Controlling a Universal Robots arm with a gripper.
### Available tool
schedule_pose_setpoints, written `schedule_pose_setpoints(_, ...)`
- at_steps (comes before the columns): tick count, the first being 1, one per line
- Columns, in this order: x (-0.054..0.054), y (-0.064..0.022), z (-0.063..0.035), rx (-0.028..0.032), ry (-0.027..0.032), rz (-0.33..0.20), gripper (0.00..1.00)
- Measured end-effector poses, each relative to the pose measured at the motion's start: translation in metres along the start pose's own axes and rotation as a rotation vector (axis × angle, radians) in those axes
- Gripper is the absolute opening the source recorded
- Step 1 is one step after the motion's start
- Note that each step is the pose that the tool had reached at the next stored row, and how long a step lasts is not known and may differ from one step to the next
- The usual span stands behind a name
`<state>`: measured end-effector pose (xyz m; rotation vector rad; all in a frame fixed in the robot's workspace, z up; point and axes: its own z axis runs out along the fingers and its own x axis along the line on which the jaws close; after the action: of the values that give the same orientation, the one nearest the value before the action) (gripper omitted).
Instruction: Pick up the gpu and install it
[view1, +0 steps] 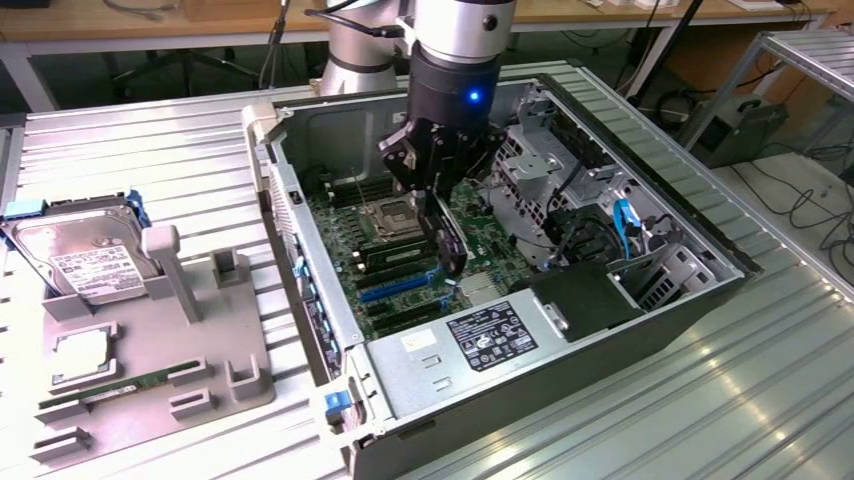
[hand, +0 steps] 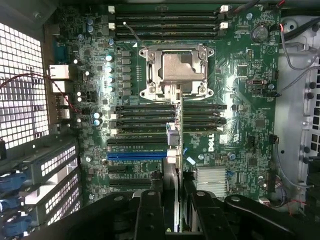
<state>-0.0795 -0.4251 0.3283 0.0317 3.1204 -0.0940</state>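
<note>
One gpu in gripper, seemingly.

I'm seeing a green motherboard with one blue slot among black ones, and a silver socket frame at its twelve o'clock. The black gripper is showing a blue light, and the card in it is looking black. The case is dark grey. The hard drive is silver, white-labelled, on a grey tray.
</note>
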Motion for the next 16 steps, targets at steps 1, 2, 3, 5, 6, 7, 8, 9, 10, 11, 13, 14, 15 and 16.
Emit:
schedule_pose_setpoints(1,-0.0005,0.0000,0.0000,0.0000,0.0000,0.000,0.27)
schedule_pose_setpoints(2,-0.0010,0.0000,0.0000,0.0000,0.0000,0.000,0.27)
schedule_pose_setpoints(3,-0.0015,0.0001,0.0000,0.0000,0.0000,0.000,0.27)
schedule_pose_setpoints(5,-0.0029,0.0001,0.0001,0.0000,0.0000,0.000,0.27)
schedule_pose_setpoints(6,-0.0035,0.0001,0.0001,0.0000,0.0000,0.000,0.27)
schedule_pose_setpoints(7,-0.0042,0.0001,0.0001,0.0000,0.0000,0.000,0.27)
schedule_pose_setpoints(8,-0.0048,0.0001,0.0001,0.0000,0.0000,0.000,0.27)
schedule_pose_setpoints(9,-0.0056,0.0002,0.0001,0.0000,0.0000,0.000,0.27)
schedule_pose_setpoints(10,-0.0063,0.0002,0.0001,0.0000,0.0000,0.000,0.27)
schedule_pose_setpoints(11,-0.0069,0.0002,0.0001,0.0000,0.0000,0.000,0.27)
schedule_pose_setpoints(13,-0.0083,0.0002,0.0002,0.0000,0.0000,0.000,0.27)
schedule_pose_setpoints(14,-0.0091,0.0002,0.0002,0.0000,0.0000,0.000,0.27)
schedule_pose_setpoints(15,-0.0097,0.0002,0.0002,0.0000,0.0000,0.000,0.27)
schedule_pose_setpoints(16,-0.0104,0.0003,0.0002,0.0000,0.0000,0.000,0.27)
